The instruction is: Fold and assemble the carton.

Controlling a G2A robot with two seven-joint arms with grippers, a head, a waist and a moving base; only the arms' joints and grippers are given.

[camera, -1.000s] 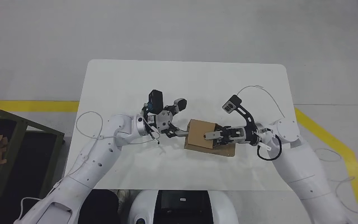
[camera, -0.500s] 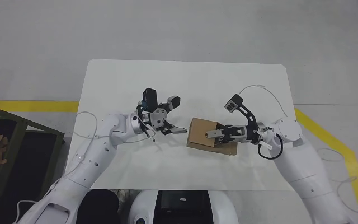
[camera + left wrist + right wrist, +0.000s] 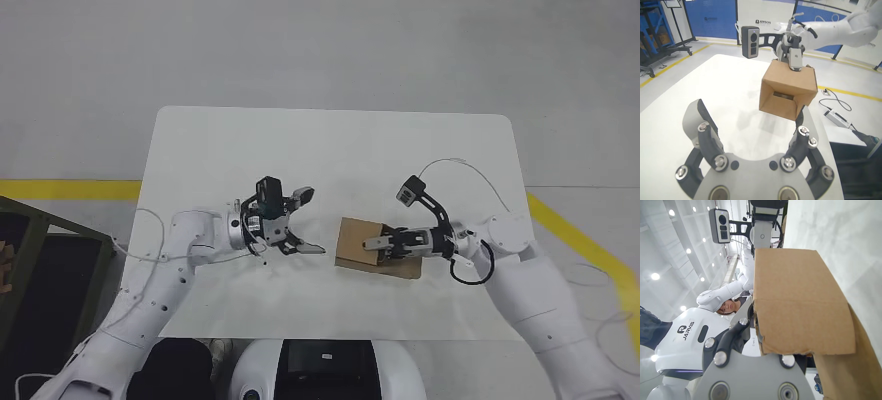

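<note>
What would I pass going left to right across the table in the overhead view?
Left end effector, open → carton. The right end effector grips the carton and overlaps it, so it has no clear place in the order.

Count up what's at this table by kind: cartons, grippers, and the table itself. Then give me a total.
Cartons: 1, the brown carton.
Grippers: 2, the left gripper, open and apart from the carton, and the right gripper, clamped on its top panel.
Tables: 1, the white table.
Total: 4.
</note>
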